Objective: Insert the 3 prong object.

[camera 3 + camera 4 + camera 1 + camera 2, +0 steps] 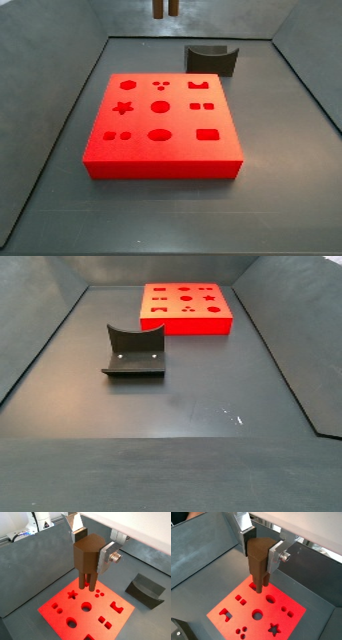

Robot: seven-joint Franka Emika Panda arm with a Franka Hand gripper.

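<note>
My gripper (pixel 92 549) is shut on the 3 prong object (pixel 85 558), a dark brown piece with a thick angular body and thin prongs pointing down. It also shows in a wrist view (pixel 260 562) between the silver fingers (pixel 276 554). It hangs above the red block (pixel 73 614), its prongs over the middle near the large round hole. In a side view only the prong tips (pixel 163 8) show, high above the red block (pixel 160 125). The gripper is out of view in the side view with the red block (pixel 187 308) at the far end.
A dark grey curved-top block (pixel 210 60) stands on the floor just beyond the red block; it shows in both side views (pixel 134 351) and a wrist view (pixel 145 590). Grey walls (pixel 54 80) enclose the floor.
</note>
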